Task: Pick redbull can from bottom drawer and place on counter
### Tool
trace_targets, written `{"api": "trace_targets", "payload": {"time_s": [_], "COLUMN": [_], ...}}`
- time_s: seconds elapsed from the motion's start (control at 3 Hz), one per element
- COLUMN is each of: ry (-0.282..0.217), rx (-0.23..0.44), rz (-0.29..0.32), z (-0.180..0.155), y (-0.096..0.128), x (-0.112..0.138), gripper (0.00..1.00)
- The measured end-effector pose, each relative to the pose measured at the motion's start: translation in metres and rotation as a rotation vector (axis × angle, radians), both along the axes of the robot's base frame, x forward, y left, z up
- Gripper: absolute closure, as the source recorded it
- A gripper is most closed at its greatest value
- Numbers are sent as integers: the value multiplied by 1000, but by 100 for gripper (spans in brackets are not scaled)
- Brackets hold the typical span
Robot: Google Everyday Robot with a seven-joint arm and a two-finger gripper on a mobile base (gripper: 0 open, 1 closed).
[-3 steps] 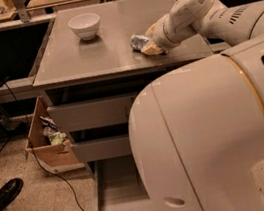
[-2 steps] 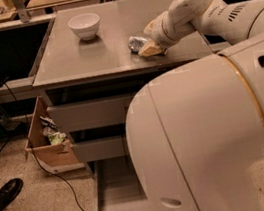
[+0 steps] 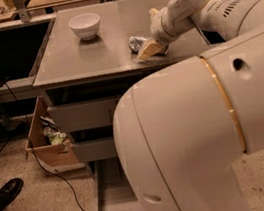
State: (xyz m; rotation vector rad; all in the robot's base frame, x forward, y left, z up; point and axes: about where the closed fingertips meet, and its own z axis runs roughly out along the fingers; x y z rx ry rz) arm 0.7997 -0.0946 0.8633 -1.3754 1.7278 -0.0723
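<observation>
The redbull can, small, silvery and crinkled, lies on the counter right of its middle. My gripper is over the counter at the can's right side and is open. Its near pale finger hangs just above the counter against the can, and the other fingertip shows behind. The bottom drawer is pulled out below the cabinet, and the part of its floor that shows is bare. My large white arm body hides the drawer's right part.
A round white bowl stands at the counter's back left. Two shut grey drawer fronts sit above the open one. A cardboard box with scraps stands on the floor at the left, with a cable and a black shoe nearby.
My arm has lifted and drawn back a little to the right. More of the can now shows to the left of my near finger, lying on the counter.
</observation>
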Motion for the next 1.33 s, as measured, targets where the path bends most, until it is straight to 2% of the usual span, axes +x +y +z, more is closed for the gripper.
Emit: {"api": "trace_targets", "payload": {"time_s": [0.33,0.67,1.0,1.33], "ry": [2,-27,-100,-140], "rx": [2,-24,-32,-20], "rz": [-6,-33,-60,-95], "z": [2,31,90,120], "y": [-1,-20,-46,-75], "x": [-1,-20,-50,-74], "gripper": [0,1,8,4]}}
